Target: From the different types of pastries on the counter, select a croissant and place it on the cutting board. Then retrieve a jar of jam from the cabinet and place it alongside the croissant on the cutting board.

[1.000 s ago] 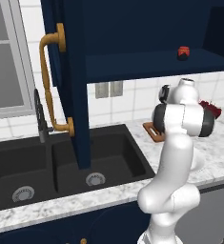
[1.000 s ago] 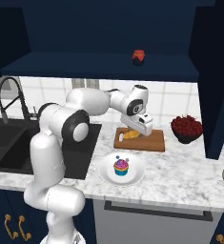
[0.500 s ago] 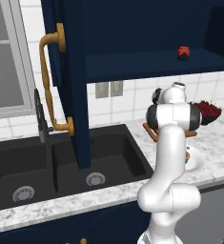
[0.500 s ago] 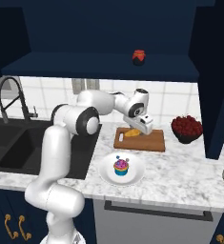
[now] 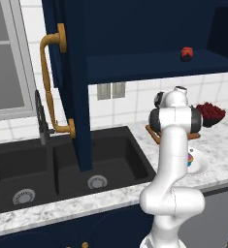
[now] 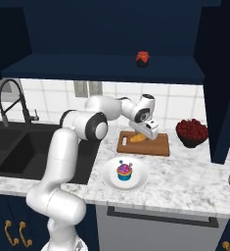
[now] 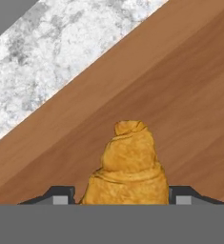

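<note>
Over the cutting board (image 6: 155, 145), the gripper (image 7: 119, 200) holds the croissant (image 7: 127, 169) between its two finger tips.

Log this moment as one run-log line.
phase: placing croissant | gripper: shut on croissant, over cutting board | jar of jam: on cabinet shelf | cupcake: on plate

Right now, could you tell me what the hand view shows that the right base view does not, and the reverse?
Hand view alone: the croissant's flaky folds up close, a dark fingertip on each side of it, and the board's wood grain.

Right base view alone: the jar of jam on the cabinet shelf, the cupcake on a white plate, a bowl of red berries and the black sink.

Both: the croissant over the cutting board, on the marble counter.
</note>
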